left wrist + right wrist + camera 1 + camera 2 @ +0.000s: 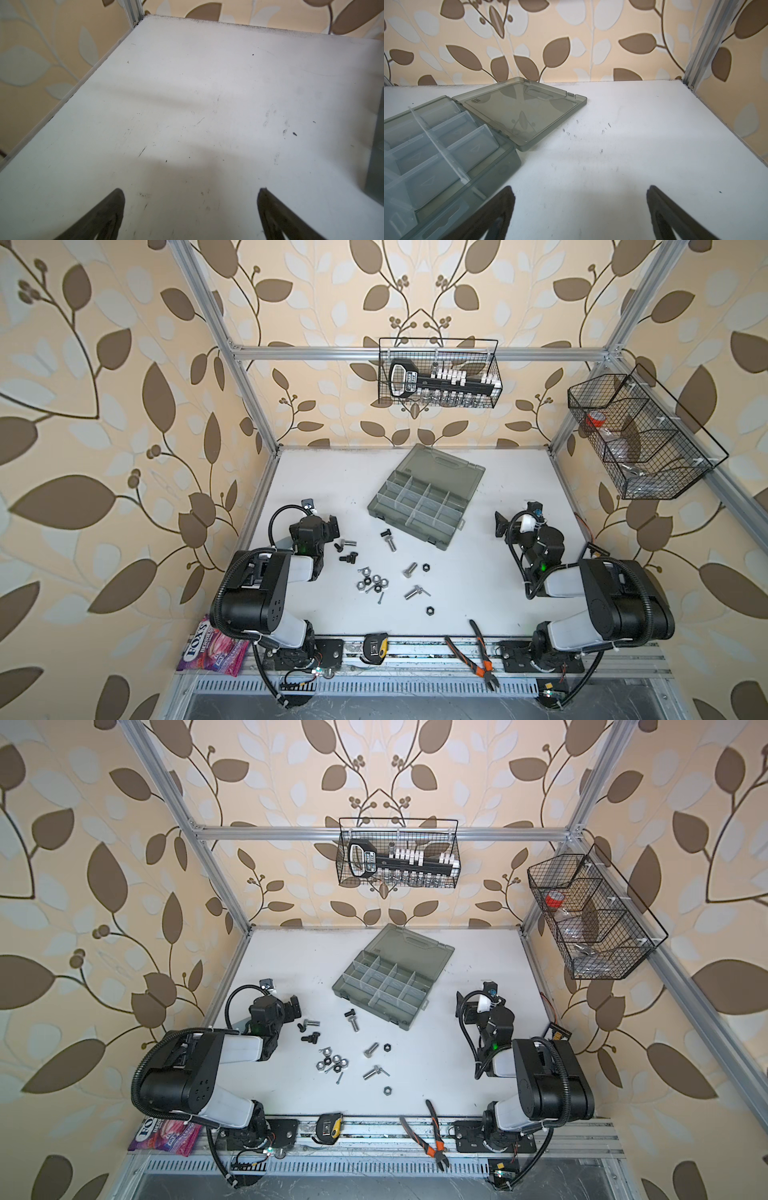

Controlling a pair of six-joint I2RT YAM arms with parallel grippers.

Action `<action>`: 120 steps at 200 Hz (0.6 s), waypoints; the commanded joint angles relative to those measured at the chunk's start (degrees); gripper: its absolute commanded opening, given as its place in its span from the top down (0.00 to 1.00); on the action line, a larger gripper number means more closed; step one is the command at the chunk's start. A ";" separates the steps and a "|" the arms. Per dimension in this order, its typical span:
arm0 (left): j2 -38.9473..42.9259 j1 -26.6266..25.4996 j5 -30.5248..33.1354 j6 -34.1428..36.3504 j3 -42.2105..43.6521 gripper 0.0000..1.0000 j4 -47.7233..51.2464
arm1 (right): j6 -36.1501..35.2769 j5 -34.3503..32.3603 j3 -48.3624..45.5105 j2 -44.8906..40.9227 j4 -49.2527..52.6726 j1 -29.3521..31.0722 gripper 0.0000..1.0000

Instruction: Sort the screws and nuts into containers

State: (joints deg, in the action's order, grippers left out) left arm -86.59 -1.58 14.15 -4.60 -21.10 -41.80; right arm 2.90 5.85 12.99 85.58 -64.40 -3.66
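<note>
Nothing is sorted yet, as far as I can see. The compartments of the box look empty in both top views, and its lid lies flat open behind it. All the screws and nuts lie loose on the counter, so I judge the whole job is left.

The left jaws are spread wide with nothing between them, and the left wrist view shows only bare counter there. The right jaws are spread just as wide and are also empty, over bare counter just beside the box.

The left arm is the closer one. Three short screws, one silver and two black, lie just beside its jaws, toward the middle. The nuts mostly cluster between the arms, nearer the front edge, with two black ones lying apart from the cluster. The right arm is well apart from every fastener.
</note>
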 commanded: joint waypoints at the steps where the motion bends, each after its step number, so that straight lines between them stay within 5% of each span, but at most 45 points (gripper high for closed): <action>1: 1.52 -0.48 1.58 -0.29 0.45 0.01 -2.14 | -0.48 0.83 0.47 0.24 -0.37 -0.21 0.00; 120: 5.66 0.28 0.69 -0.96 1.83 0.01 -1.97 | -0.53 0.59 2.75 -1.48 4.77 -0.21 0.00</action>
State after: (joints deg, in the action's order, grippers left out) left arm -84.44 -1.45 14.17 -4.93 -19.29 -42.15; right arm 2.92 5.82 13.04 85.56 -64.18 -3.66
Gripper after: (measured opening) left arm 0.989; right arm 0.995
